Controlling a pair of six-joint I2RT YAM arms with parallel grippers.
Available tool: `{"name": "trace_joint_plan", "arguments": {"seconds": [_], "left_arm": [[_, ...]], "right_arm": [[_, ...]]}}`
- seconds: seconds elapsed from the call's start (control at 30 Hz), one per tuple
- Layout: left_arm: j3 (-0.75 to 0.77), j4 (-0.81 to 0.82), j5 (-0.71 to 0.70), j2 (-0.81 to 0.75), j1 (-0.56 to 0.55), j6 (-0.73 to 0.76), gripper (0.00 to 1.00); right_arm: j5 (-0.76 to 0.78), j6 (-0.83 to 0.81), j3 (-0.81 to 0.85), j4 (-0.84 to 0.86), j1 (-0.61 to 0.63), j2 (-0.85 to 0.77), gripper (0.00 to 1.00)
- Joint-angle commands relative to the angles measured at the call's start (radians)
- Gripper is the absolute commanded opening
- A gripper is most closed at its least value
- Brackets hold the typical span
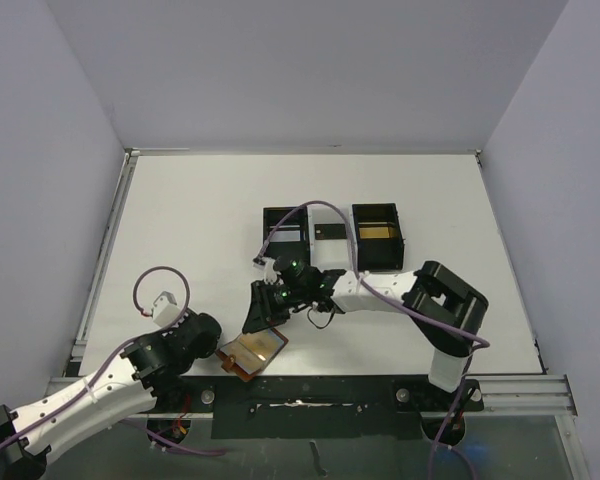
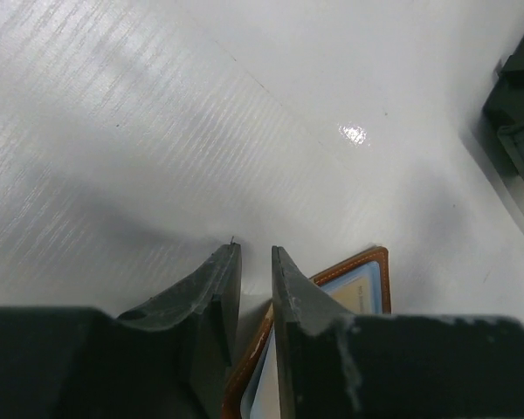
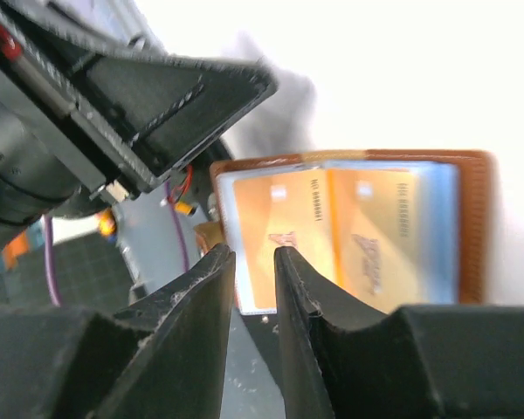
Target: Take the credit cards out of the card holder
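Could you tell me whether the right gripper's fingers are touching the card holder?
Cannot tell: in the right wrist view the fingers overlap the open card holder, showing neither contact nor gap plainly.

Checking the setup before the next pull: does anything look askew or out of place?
The wallet lies open and skewed at the table's near edge, one corner at or past the edge, so it could slip off. Two gold cards are still in its pockets. Nothing else stands out.
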Motion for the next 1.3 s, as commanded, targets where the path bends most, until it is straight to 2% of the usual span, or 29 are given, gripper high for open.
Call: {"name": "trace_joint_plan", "arguments": {"seconds": [0.0, 0.2, 0.33, 0.57, 0.67, 0.77, 0.93, 1.07, 1.27], "left_arm": [[0.054, 0.014, -0.013, -0.015, 0.007, 0.045, 0.21], [0.085, 0.029, 0.004, -0.024, 0.008, 0.099, 0.28], [0.103, 0.005, 0.006, -0.027, 0.008, 0.104, 0.30], [0.138, -0.058, -0.039, -0.048, 0.009, 0.067, 0.31], [0.150, -0.082, -0.061, -0.060, 0.010, 0.053, 0.32], [0.153, -0.095, -0.068, -0.072, 0.010, 0.048, 0.32], [0.149, -0.109, -0.075, -0.099, 0.010, 0.028, 0.32], [0.150, -0.115, -0.082, -0.109, 0.010, 0.025, 0.33], [0.153, -0.095, -0.080, -0.107, 0.010, 0.044, 0.33]], "right_arm": [[0.269, -0.132, 0.057, -0.237, -0.017, -0.093, 0.27], [0.281, -0.222, 0.182, -0.350, 0.035, 0.012, 0.27], [0.365, -0.295, 0.277, -0.468, 0.082, 0.079, 0.29], [0.617, -0.392, 0.400, -0.649, 0.175, 0.126, 0.47], [0.751, -0.395, 0.428, -0.724, 0.207, 0.153, 0.52], [0.823, -0.379, 0.424, -0.767, 0.227, 0.163, 0.53], [0.808, -0.377, 0.351, -0.692, 0.238, 0.124, 0.65], [0.865, -0.361, 0.348, -0.723, 0.245, 0.131, 0.71], [0.988, -0.253, 0.297, -0.799, 0.233, 0.103, 0.67]]}}
